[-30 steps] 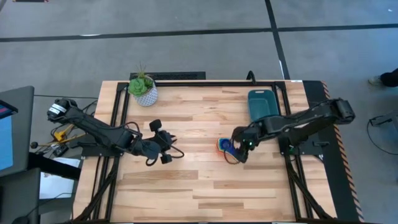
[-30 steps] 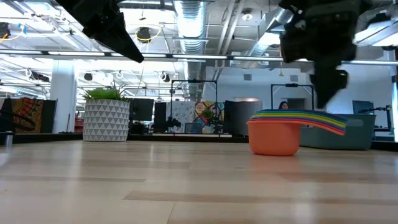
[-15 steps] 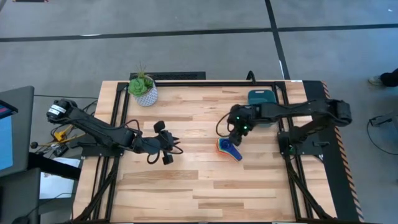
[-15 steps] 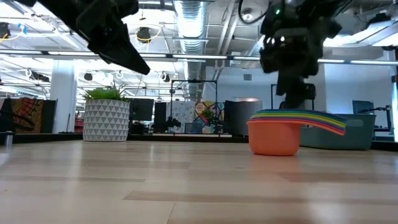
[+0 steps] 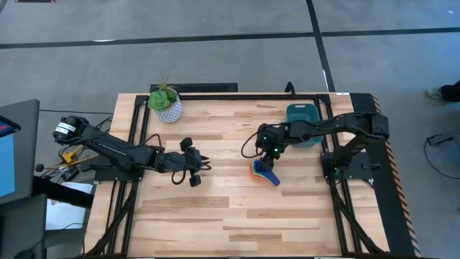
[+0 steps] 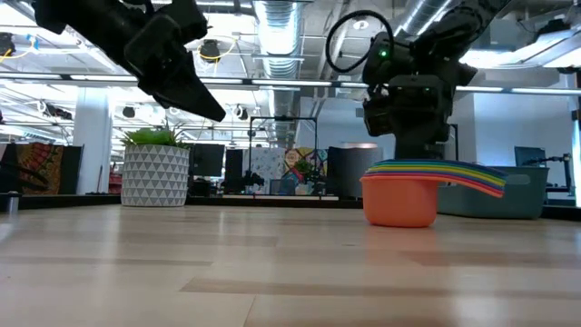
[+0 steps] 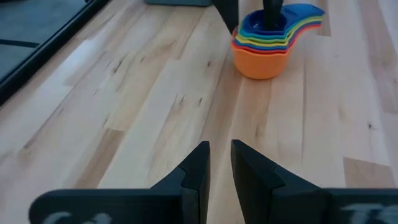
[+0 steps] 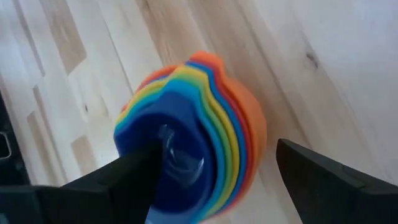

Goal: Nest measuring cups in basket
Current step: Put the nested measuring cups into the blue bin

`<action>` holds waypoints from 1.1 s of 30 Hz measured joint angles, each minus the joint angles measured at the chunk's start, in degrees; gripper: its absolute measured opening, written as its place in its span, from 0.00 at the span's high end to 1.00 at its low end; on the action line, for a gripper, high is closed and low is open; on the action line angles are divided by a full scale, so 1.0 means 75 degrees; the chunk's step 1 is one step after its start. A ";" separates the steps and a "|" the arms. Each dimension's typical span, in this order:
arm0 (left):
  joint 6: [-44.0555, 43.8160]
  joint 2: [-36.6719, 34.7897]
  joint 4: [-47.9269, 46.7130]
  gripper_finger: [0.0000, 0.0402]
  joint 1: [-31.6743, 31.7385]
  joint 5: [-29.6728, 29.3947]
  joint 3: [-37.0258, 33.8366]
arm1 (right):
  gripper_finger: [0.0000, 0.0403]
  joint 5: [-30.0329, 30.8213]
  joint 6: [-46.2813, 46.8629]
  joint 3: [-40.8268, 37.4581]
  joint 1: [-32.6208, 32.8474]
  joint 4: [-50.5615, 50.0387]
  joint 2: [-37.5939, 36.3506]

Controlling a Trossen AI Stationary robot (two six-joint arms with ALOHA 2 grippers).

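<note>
The measuring cups (image 5: 264,173) sit nested in one stack, orange outermost and blue innermost, upright on the bare table wood (image 6: 399,195); their handles fan toward the near right. My right gripper (image 8: 217,149) is open wide and hangs over the stack from its far side. One finger (image 8: 134,171) overlaps the blue cup's rim and the other (image 8: 323,183) stands clear of the orange wall. The teal basket (image 5: 300,114) lies behind, partly under the right arm. My left gripper (image 7: 219,149) hovers mid-table (image 5: 198,167), open by a narrow gap, pointing at the stack (image 7: 261,43). My right gripper comes down on the stack of cups from above and from the far side. One finger (image 7: 272,11) shows at the mouth of the innermost blue cup. I cannot tell whether it touches the cup.
A white pot with a green plant (image 5: 167,106) stands near the far left corner of the table. Black frame rails run along the left and right edges (image 5: 133,144). Bare wood stretches across the near half.
My right gripper has swung from the near right side of the stack toward the far edge, then a little left, and now points down over the cups. The stack has stayed where it was. My left gripper has drifted slightly toward the right.
</note>
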 joint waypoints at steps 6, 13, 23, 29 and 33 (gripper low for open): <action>0.0141 0.0001 -0.0019 0.86 0.0170 0.0011 0.0000 | 0.22 -0.0104 -0.0172 0.0016 0.0003 0.0141 0.0280; 0.0206 0.0000 -0.0045 0.86 0.0369 0.0104 0.0000 | 0.34 -0.0130 -0.0193 0.0019 0.0002 0.0129 0.0289; 0.0256 0.0001 -0.0048 0.86 0.0476 0.0236 0.0000 | 0.61 -0.0092 -0.0145 0.0022 0.0003 0.0079 0.0289; 0.0256 0.0000 -0.0048 0.86 0.0476 0.0236 0.0000 | 0.72 -0.0098 -0.0069 0.0030 0.0003 0.0085 0.0283; 0.0256 0.0001 -0.0049 0.86 0.0476 0.0235 0.0000 | 0.76 -0.0104 -0.0063 0.0029 0.0003 0.0080 0.0283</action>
